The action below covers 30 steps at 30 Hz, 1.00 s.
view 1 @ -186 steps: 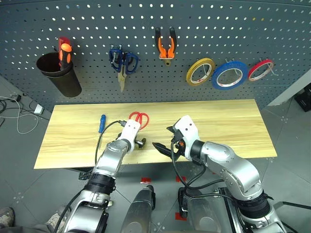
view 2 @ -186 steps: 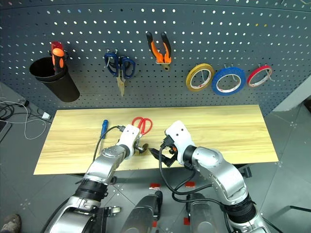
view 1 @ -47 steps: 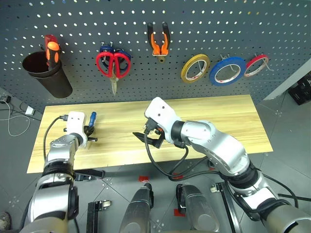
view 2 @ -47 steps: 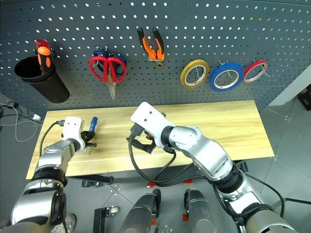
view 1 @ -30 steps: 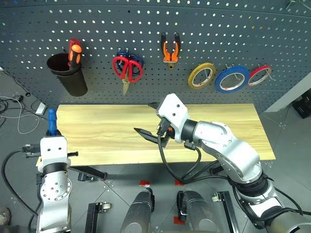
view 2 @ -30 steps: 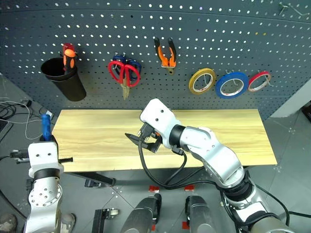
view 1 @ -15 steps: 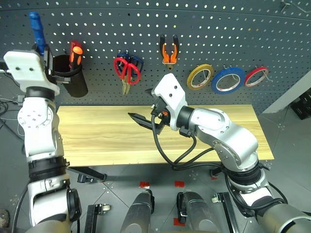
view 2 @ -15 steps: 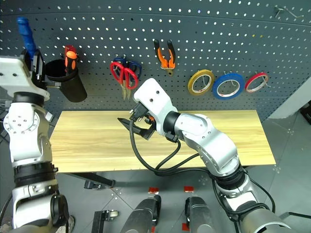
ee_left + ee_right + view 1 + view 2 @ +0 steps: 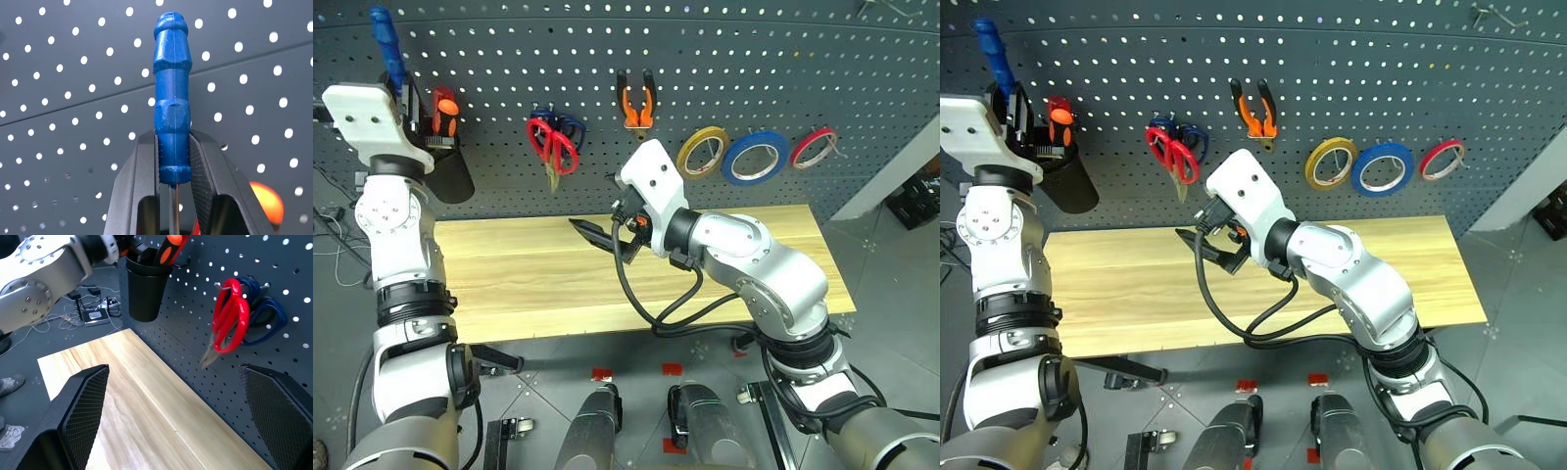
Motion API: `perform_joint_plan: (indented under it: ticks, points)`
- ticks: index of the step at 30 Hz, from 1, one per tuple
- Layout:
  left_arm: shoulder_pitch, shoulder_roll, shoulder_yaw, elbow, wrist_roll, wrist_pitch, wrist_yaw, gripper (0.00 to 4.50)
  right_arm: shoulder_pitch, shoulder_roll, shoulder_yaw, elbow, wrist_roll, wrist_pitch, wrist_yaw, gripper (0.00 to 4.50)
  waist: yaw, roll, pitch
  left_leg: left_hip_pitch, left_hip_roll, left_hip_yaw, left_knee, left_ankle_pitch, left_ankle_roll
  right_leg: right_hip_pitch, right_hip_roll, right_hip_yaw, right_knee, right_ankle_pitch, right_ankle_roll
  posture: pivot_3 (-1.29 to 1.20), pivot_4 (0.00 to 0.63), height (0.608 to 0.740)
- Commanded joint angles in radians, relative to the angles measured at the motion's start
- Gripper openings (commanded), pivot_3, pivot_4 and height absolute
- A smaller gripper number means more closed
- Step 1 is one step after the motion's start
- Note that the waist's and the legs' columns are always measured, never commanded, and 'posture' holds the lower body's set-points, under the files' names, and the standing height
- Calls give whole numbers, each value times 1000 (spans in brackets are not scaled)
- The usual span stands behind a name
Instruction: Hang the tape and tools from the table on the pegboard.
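My left gripper (image 9: 173,142) is shut on the blue-handled screwdriver (image 9: 172,107), handle up, held high against the pegboard (image 9: 764,49) just above the black cup (image 9: 445,178). The screwdriver's blue handle (image 9: 384,44) stands over the cup's rim. The red scissors (image 9: 551,147), the orange-and-black pliers (image 9: 636,98) and the blue tape (image 9: 754,159) hang on the board's hooks. My right gripper (image 9: 605,217) hovers open and holding nothing over the middle of the table (image 9: 509,279), pointing towards the scissors.
A red-and-orange screwdriver (image 9: 443,106) stands in the black cup. Dark blue scissors (image 9: 572,127) hang behind the red ones. A yellow roll (image 9: 702,152) and a red roll (image 9: 813,147) flank the blue tape. A cable loops under my right wrist.
My left gripper has carried the blue screwdriver up from the left part of the table to the pegboard above the cup. The right gripper has risen a little, still open.
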Motion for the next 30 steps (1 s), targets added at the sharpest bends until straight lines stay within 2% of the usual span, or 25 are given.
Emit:
perform_joint_plan:
  ticks: [1, 3, 4, 11, 14, 19, 22, 25, 28, 30]
  points:
    - [8, 34, 19, 17, 21, -43, 46, 506, -25, 12, -1, -22, 4, -14, 1, 4500, 1, 0, 0, 0, 0, 0, 0, 0, 0, 0, 0, 0, 0, 0, 0, -85, 198, 740]
    - [16, 26, 24, 26, 8, -50, 49, 506, -25, 13, 0, -24, 5, -13, 2, 4500, 1, 0, 0, 0, 0, 0, 0, 0, 0, 0, 0, 0, 0, 0, 0, -81, 197, 740]
    - [21, 22, 25, 29, 0, -54, 46, 1216, -25, 13, 1, -25, 4, -13, 3, 4500, 0, 0, 0, 0, 0, 1, 0, 0, 0, 0, 0, 1, 0, 0, 0, -81, 197, 740]
    - [36, -21, 16, -11, -31, -54, 49, 3199, -18, 5, 0, -25, 1, -16, 7, 4500, 4, 0, 0, 0, 0, 0, 1, 0, 0, 0, 0, 0, 0, 0, 0, -81, 198, 740]
    - [70, -37, 4, -109, -27, -46, 46, 3199, -10, -5, 1, -31, -3, -22, 8, 4500, 4, 0, 0, 0, 0, 1, 1, 0, 0, 0, 0, 1, 0, 1, 1, -81, 198, 740]
    - [264, -87, -83, -493, -16, 34, -12, 3199, 79, -37, -42, -86, 34, -48, 26, 4500, 5, 0, -4, 0, 0, 2, 1, 0, 1, 0, 0, 3, -1, 1, 0, -55, 183, 740]
    - [402, -125, -105, -627, -22, 165, -7, 3199, 184, -55, -98, -134, 95, -60, 60, 4500, 8, 4, -14, 0, 0, 2, 0, -1, 1, 1, 0, 3, -1, 1, 0, -35, 178, 740]
    - [488, -154, -123, -689, -49, 307, -14, 3199, 268, -88, -114, -138, 92, -103, 72, 4500, 9, 5, -20, 2, 0, 3, 0, -2, 3, 1, 1, 4, 1, 1, 0, -20, 172, 740]
    - [583, -226, -108, -684, -117, 537, 25, 3199, 421, -115, -122, -4, -76, -372, -25, 4500, 20, 8, -38, 4, 1, 2, 0, -3, 5, 4, 1, 3, 0, 1, 0, -15, 167, 740]
    - [603, -246, -99, -691, -99, 610, 68, 3199, 482, -110, -149, 93, -148, -525, -82, 4500, 28, 8, -45, 9, 1, 3, 0, -3, 5, 10, 1, 3, -1, 1, 0, -10, 156, 740]
